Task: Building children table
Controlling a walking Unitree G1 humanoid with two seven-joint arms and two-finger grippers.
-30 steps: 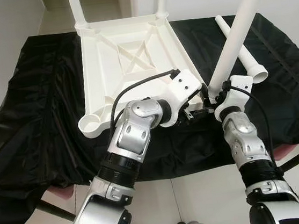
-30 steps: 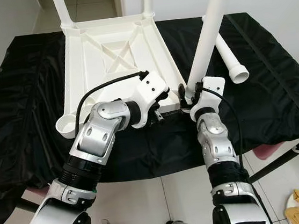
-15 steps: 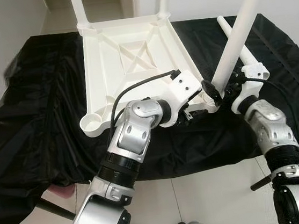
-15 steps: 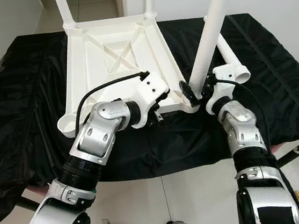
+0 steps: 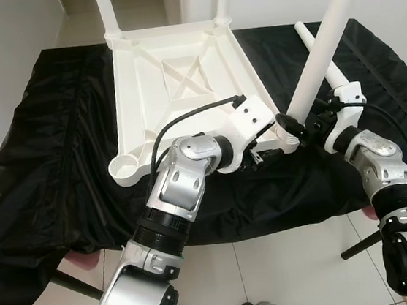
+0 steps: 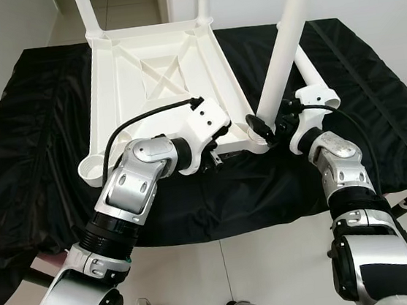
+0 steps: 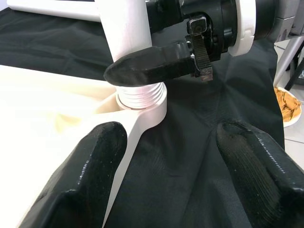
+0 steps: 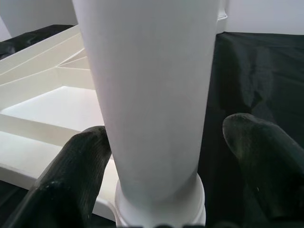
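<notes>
A white plastic children's table top point(image 5: 173, 82) lay upside down on a black cloth point(image 5: 50, 162) that covered a work surface. Two white legs already stood in its far corners. A third white leg point(image 5: 320, 43) rose at a slant from the near right corner socket point(image 5: 284, 133), its ribbed base seated in the socket. A loose fourth leg point(image 5: 330, 72) lay on the cloth just behind it.

The right gripper point(image 5: 305, 125) sat at the base of the slanted leg with its black fingers point(image 8: 80, 161) spread to either side of it; whether they touched the leg could not be told. One second earlier the right forearm had stood nearly upright below the socket; it had since swung out to the robot's right and now reached in from the side.

The left gripper point(image 5: 255, 157) had stayed at the near edge of the table top beside the same corner, its fingers point(image 7: 95, 161) apart, one over the white rim and one over the cloth. The empty near left socket point(image 5: 123, 167) was unchanged.
</notes>
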